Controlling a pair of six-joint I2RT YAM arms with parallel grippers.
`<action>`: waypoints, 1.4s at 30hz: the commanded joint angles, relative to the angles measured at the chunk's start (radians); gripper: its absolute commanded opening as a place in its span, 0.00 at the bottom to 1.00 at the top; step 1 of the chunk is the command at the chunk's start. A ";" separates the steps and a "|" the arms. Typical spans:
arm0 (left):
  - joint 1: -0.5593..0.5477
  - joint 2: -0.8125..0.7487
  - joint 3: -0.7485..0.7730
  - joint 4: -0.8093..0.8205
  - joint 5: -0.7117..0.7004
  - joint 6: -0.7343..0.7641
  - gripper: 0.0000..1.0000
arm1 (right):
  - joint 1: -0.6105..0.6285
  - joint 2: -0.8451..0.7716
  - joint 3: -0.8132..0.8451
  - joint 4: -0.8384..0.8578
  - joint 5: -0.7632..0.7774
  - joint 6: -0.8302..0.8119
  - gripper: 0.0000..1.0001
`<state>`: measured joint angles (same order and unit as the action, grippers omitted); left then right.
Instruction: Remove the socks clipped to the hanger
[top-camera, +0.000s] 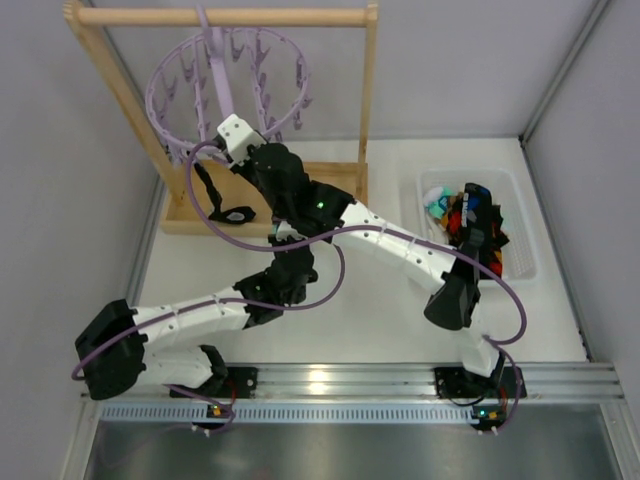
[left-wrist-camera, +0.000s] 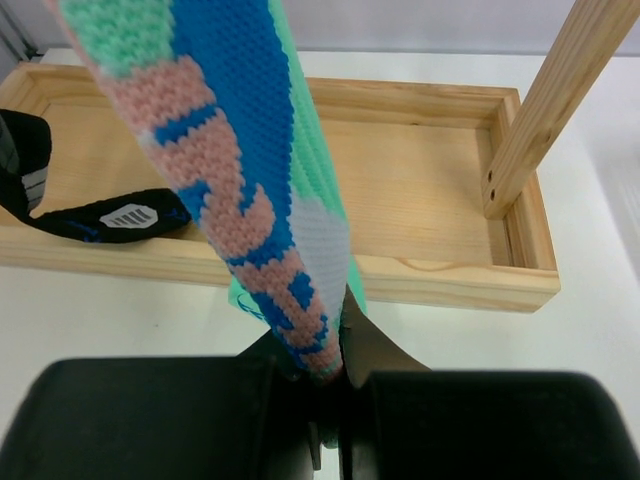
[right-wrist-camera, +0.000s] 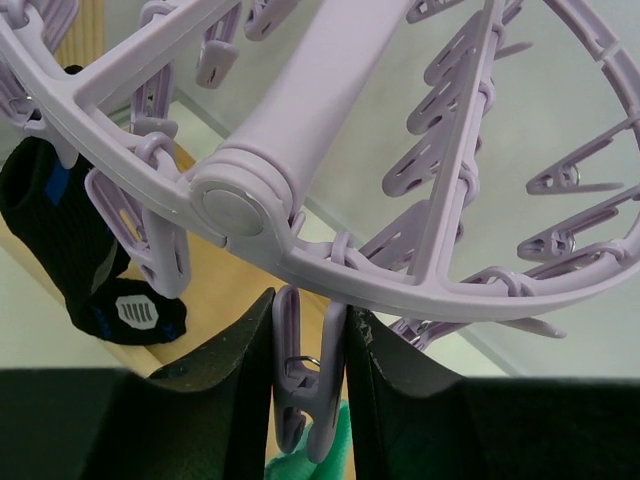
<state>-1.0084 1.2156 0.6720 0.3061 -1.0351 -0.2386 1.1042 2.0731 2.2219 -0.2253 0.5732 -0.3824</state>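
Observation:
The lavender ring hanger (top-camera: 228, 85) hangs from the wooden rail. My right gripper (right-wrist-camera: 310, 350) is shut on one of its clip pegs (right-wrist-camera: 312, 385), a finger pressed against each side; green sock fabric (right-wrist-camera: 300, 465) shows just below that peg. My left gripper (left-wrist-camera: 335, 375) is shut on the lower end of a blue, pink, teal and white sock (left-wrist-camera: 230, 180) that runs upward from it. A black sock (right-wrist-camera: 70, 250) hangs clipped at the hanger's left, its toe lying in the wooden base (left-wrist-camera: 110, 215). In the top view the right arm hides both grippers' fingertips.
The wooden rack's base tray (left-wrist-camera: 420, 190) and slanted post (left-wrist-camera: 545, 110) stand right behind the held sock. A clear bin (top-camera: 525, 230) at the right holds several loose socks (top-camera: 470, 215). Grey walls close in both sides of the table.

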 joint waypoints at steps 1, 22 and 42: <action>-0.001 0.007 -0.044 -0.012 0.040 -0.060 0.00 | 0.006 -0.037 0.042 0.075 -0.042 0.023 0.20; -0.002 -0.251 -0.167 -0.064 0.354 -0.150 0.00 | -0.024 -0.226 -0.237 0.101 -0.111 0.180 0.59; -0.002 0.050 0.337 -0.064 0.892 -0.007 0.00 | -0.104 -1.324 -1.044 -0.224 0.318 0.508 0.79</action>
<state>-1.0096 1.2007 0.8593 0.1932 -0.2268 -0.2905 1.0100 0.8482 1.2255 -0.3019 0.7330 0.0406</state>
